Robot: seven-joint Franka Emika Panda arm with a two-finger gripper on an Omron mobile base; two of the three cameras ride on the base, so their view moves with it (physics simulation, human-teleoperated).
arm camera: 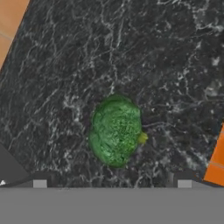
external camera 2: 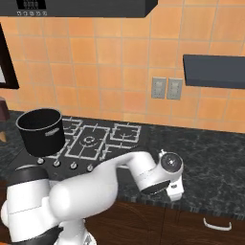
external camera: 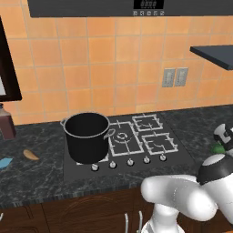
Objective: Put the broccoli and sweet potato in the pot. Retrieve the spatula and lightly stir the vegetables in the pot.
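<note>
One vegetable first: the gripper (arm camera: 112, 183) hangs wide open above the broccoli (arm camera: 115, 130). Next, lower and close.

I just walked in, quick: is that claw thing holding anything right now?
Gripper: open, holding nothing; it hangs over the broccoli lying on the counter.

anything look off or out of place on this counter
Nothing is spilled, tipped or broken. The pot stands upright on the stove. Only loose food on the bare counter stands out: the broccoli lies under the open gripper, and the sweet potato lies left of the pot.
</note>
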